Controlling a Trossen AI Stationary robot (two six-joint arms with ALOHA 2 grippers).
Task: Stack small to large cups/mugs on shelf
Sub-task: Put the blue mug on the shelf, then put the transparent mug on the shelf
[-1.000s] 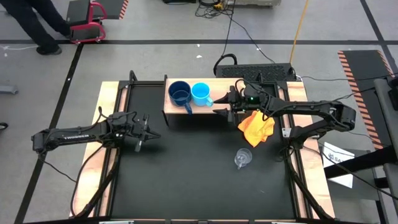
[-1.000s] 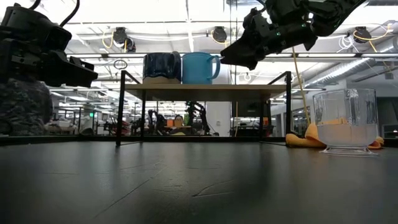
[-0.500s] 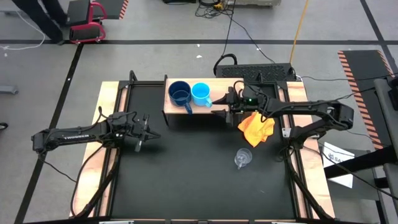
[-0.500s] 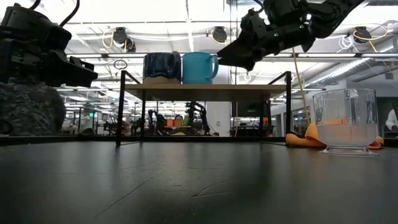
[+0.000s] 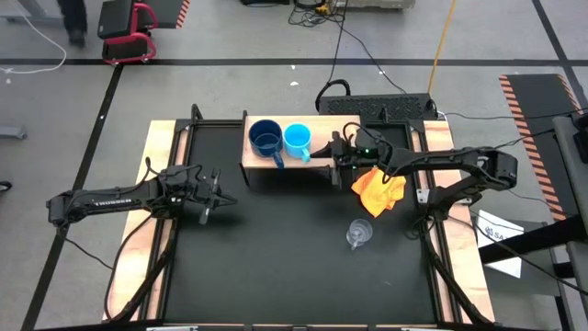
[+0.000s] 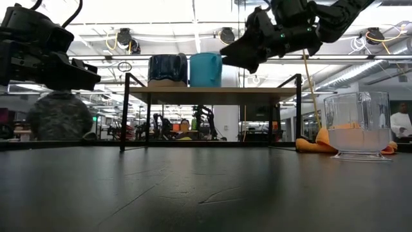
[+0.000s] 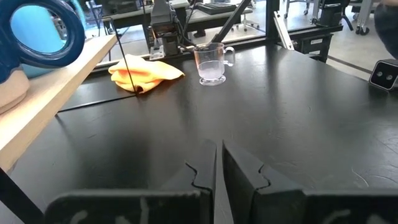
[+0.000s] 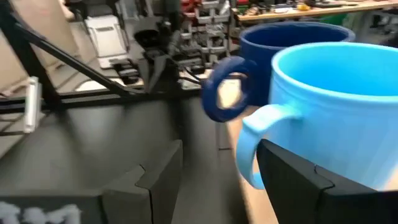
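The black table (image 5: 294, 248) is seen from above, with a long wooden plank (image 5: 154, 175) along each side. At the far edge of the table stands the shelf (image 5: 276, 158), a low stand with a light wood top and dark sides.

The right arm (image 5: 459, 170) is stretched across to the shelf. The left arm (image 5: 110, 198) is stretched out over the left side of the table, well apart from the shelf.

Two mugs are set side by side on the shelf top, touching or nearly so. The dark blue mug (image 5: 265, 138) is the biggest, and the light blue mug (image 5: 297, 139) is placed just to its right.

An orange cloth (image 5: 378, 188) is lying on the table right of the shelf, partly under the right arm.

The right gripper (image 5: 323, 154) is held wide apart just beside the light blue mug; in the right wrist view its handle (image 8: 258, 140) is seen between the two fingers (image 8: 155, 177), and a touch cannot be told. The left gripper (image 5: 219, 199) is pressed together, with nothing held.

The small clear glass cup (image 5: 358, 233) is standing upright on the table, near the cloth and well apart from the shelf.
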